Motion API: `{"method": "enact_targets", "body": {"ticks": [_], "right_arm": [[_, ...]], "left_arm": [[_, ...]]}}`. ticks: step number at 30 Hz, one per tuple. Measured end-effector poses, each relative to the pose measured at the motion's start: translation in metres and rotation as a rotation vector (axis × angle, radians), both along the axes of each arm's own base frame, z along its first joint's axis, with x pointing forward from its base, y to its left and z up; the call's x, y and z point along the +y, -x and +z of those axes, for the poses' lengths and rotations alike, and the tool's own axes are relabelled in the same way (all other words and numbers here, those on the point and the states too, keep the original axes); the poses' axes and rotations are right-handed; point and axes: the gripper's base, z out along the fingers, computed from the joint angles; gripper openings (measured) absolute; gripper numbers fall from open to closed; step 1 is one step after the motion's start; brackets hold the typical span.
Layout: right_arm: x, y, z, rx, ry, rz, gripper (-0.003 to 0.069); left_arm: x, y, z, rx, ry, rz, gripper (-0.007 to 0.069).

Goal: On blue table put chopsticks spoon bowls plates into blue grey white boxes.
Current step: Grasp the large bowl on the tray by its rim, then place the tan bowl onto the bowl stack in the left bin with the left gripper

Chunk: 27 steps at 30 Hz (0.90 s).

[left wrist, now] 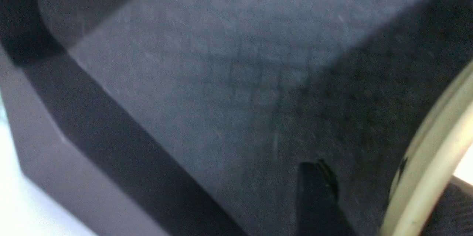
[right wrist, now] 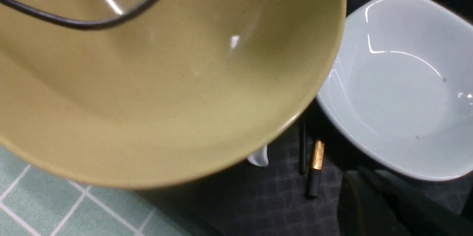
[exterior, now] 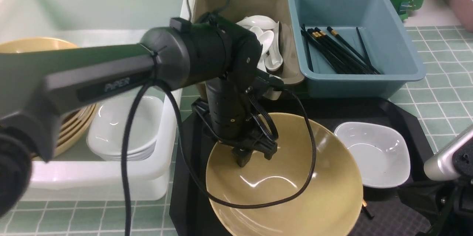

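Tan glaze caught my eye first: in the front view the big bowl (exterior: 277, 166) sat on the blk tray (exterior: 391, 212), w/ the L gripper (exterior: 255, 156) at its rim. The fingers were still apart, not yet clamped on it. A white plate (exterior: 377, 154) lay just beside the bowl. The white tub (exterior: 107, 171) held tan bowls (exterior: 75, 127) and white dishes (exterior: 125, 125), spoons (exterior: 271, 44) were in the grey bin (exterior: 245, 1), chopsticks (exterior: 342, 53) in the blue bin (exterior: 369, 84). Step in hand was prob. the bowl – next move called for a firm rim grip, then a level carry over to the tub, minding the loose cable (exterior: 255, 205) looped across it.

Only legible writing was "PIPER" on the L arm (exterior: 117, 84); no brand or label that I could read on the dishes or bins.

L wrist view was dim: dark tray floor, bowl edge near a finger, contact unclear.

R wrist view had the R gripper (right wrist: 367, 178) together, nr the plate. Btwn bowl & plate, black chopstick ends (right wrist: 314, 177) showed, plus a bit of white spoon (right wrist: 259, 156) – prob. jobs for after the bowl.
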Motion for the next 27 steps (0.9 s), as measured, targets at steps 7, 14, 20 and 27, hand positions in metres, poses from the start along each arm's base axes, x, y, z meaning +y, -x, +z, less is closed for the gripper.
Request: {"method": "enact_targets", "body": {"ticks": [7, 14, 20, 27], "right_arm": [[0.0, 0.0, 0.0, -0.001, 0.0, 0.0, 0.0048], [0.0, 0.0, 0.0, -0.001, 0.0, 0.0, 0.005], [0.0, 0.0, 0.0, -0.001, 0.0, 0.0, 0.0055], [0.0, 0.0, 0.0, -0.001, 0.0, 0.0, 0.0061]], "left_arm": [[0.008, 0.019, 0.055, -0.063, 0.113, -0.042, 0.0014], [0.038, 0.032, 0.118, -0.116, 0.377, -0.102, 0.0006], [0.124, 0.013, 0.157, -0.254, 0.465, 0.103, 0.0006], [0.283, 0.011, 0.181, -0.458, 0.395, 0.62, 0.0006]]}}
